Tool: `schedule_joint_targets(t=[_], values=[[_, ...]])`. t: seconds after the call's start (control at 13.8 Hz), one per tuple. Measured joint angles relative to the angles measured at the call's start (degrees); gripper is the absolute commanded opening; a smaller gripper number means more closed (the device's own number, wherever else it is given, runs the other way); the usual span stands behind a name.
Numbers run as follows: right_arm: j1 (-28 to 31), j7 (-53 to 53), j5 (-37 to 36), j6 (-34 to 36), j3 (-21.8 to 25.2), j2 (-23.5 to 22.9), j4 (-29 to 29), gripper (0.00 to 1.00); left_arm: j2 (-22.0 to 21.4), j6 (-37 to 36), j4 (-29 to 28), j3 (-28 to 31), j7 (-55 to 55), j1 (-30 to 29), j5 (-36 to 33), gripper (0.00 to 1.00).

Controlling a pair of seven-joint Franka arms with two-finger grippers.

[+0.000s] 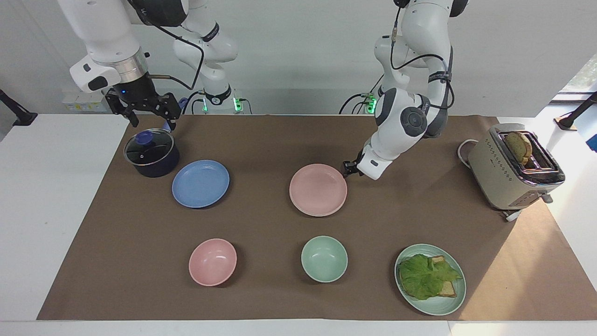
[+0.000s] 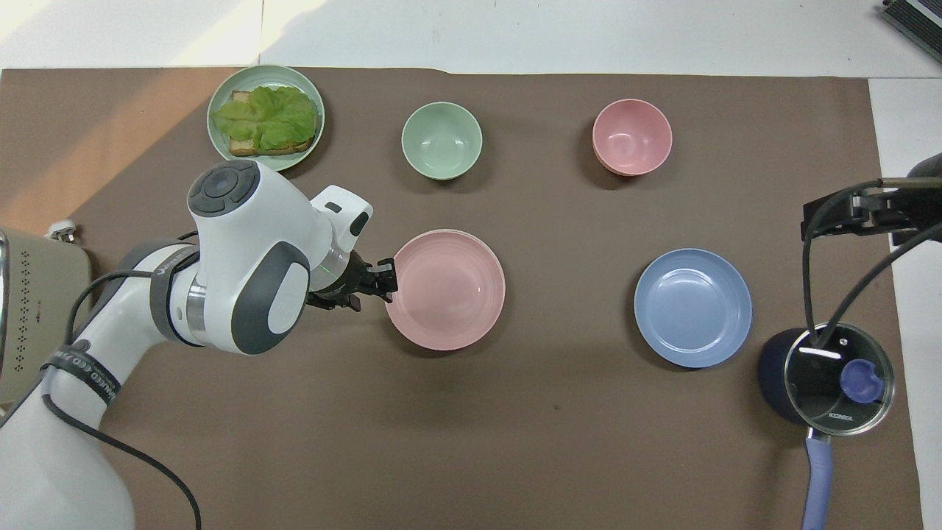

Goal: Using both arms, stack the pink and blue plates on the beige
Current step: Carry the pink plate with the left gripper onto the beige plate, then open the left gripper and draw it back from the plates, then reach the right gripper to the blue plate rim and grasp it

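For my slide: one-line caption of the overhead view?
Pink plate stacked on the beige plate, left gripper beside its rim; blue plate awaits.

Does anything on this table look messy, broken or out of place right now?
Nothing stands out. The pink plate sits squarely where the stack goes, the blue plate lies flat, and nothing looks spilled or cracked.
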State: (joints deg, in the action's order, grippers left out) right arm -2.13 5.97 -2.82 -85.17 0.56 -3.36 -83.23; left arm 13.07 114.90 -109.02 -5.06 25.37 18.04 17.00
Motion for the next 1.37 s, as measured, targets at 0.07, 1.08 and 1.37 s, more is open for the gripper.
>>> schedule_joint_targets(t=[0.07,1.08,1.37], values=[[0.0,0.0,0.0,0.0,0.0,0.0,-0.01,1.0,-0.07,0.02,0.03,0.27,-0.63,-1.37,-1.55,1.0],[7.11,-6.54,0.91,-14.96,0.27,1.21,-11.0,1.0,-11.23,-11.11,10.49,1.43,-21.39,-16.28,-15.56,1.0],[7.78,-9.25,1.49,-24.04,0.31,0.83,-19.63,1.0,-11.7,-14.12,12.83,2.0,-24.57,-16.41,-15.7,1.0]])
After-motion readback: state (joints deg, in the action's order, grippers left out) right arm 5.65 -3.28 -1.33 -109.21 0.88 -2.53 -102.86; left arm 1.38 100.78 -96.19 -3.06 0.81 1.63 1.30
